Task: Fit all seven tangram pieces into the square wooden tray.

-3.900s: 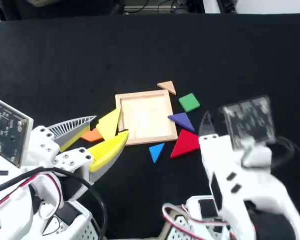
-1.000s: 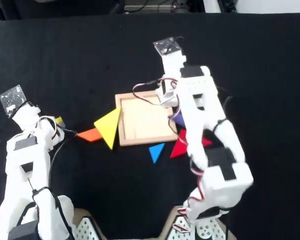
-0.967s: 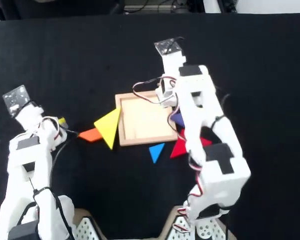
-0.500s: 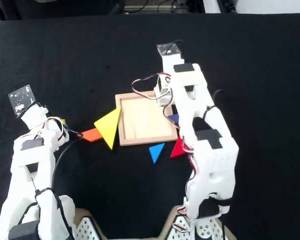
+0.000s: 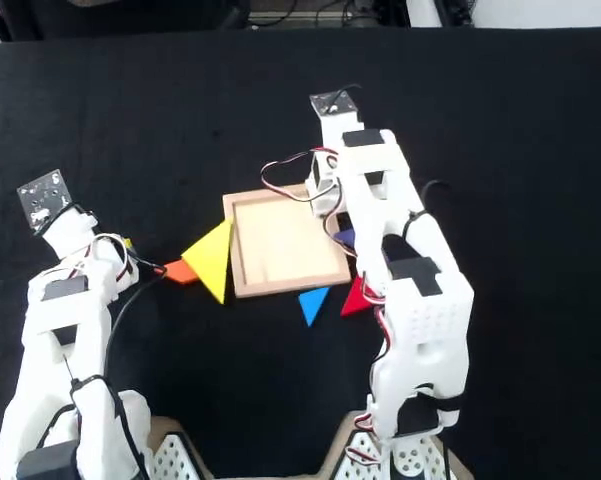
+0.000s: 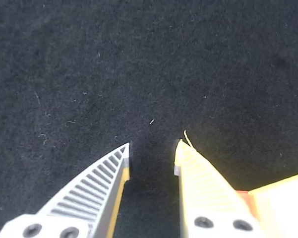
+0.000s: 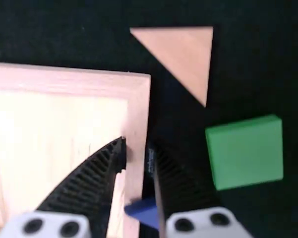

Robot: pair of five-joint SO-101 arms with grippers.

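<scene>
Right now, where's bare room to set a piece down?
Inside the tray, its floor is bare. Also the table beyond the tray's far edge. Crowded: yellow triangle at its left wall; right hand, green square, red triangle along its right.

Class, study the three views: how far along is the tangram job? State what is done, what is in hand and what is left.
Done: nothing yet; the wooden tray is empty. In hand: the right gripper pinches the tray's rim, not a piece; the left gripper is open over the black table. Left: all seven pieces lie outside the tray, among them the yellow triangle, blue triangle, green square and tan triangle.
</scene>
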